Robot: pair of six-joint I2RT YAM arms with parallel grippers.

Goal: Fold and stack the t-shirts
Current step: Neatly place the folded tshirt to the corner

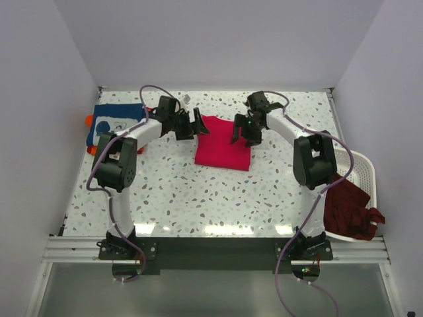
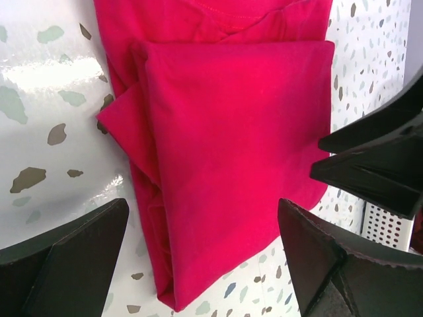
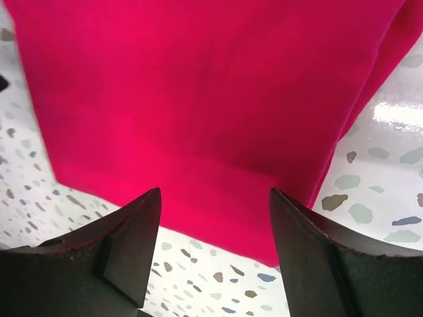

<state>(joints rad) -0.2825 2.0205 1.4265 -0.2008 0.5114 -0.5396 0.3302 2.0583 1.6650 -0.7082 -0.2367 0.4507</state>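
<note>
**Pink shirt folded; both grippers empty beside it**

The crimson-pink t-shirt (image 1: 223, 143) lies folded into a rectangle on the table; the left gripper (image 1: 198, 124) hovers at its far left corner, jaws spread wide and empty; the right gripper (image 1: 242, 137) hangs over its far right edge, jaws apart with nothing between them. This fold looks about finished, so stacking is probably next; the pile seems to be the navy t-shirt (image 1: 115, 122) on an orange t-shirt (image 1: 90, 121), well to the pink one's left. Lifting calls for a pinch through every layer, or the fold will open.

Only slivers of orange show; the maroon t-shirts (image 1: 347, 208), far to the right, spill from a white basket (image 1: 367, 172), number unclear; whether either gripper touches the cloth cannot be told.
</note>
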